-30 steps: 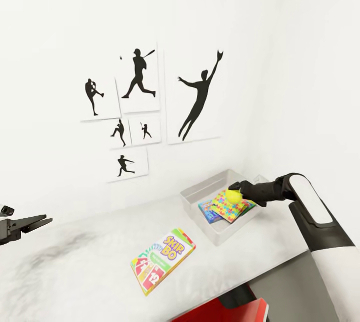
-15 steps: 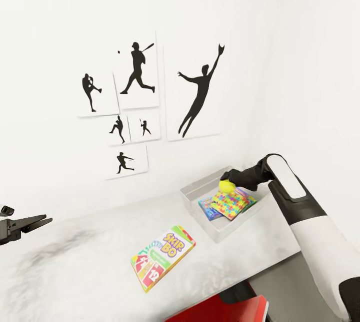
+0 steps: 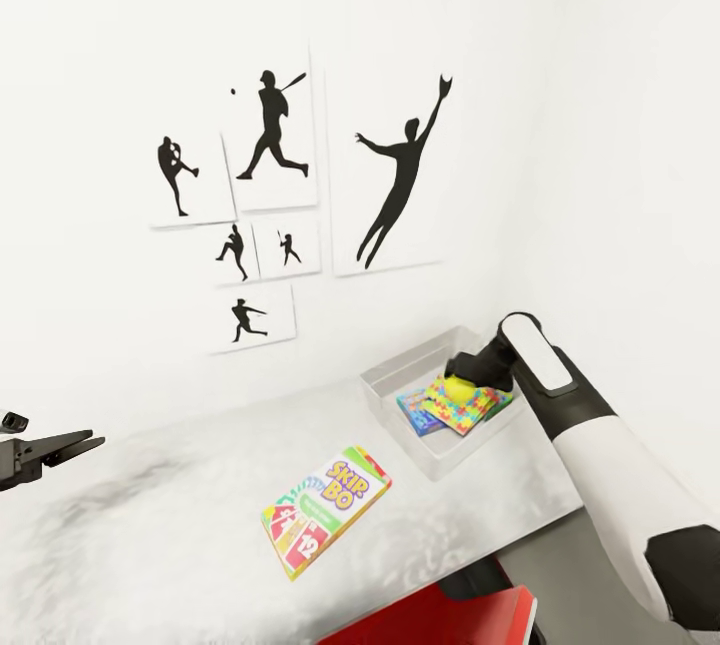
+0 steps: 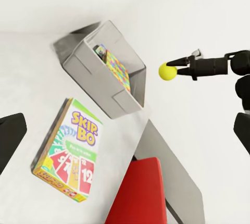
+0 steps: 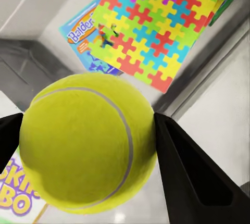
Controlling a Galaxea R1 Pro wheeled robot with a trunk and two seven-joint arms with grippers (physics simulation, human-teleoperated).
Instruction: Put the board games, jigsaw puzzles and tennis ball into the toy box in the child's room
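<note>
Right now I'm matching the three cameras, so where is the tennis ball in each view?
Head view: ball held by the right gripper above the toy box.
Left wrist view: ball at the gripper's tip, beside the box.
Right wrist view: ball between the fingers.
Shared landmark: the Skip-Bo box.

Toy box (image 3: 400, 387) on table (image 3: 150, 515), right; puzzles (image 3: 465, 407) inside; tennis ball (image 3: 461, 389) above them; Skip-Bo box (image 3: 325, 510) left of toy box.

White walls (image 3: 560, 45) meet in a corner at upper right. Six black-silhouette baseball pictures (image 3: 290, 195) hang at centre left. A pale marbled table (image 3: 150, 525) spans the lower frame, a red chair (image 3: 450, 620) at its bottom edge.
</note>
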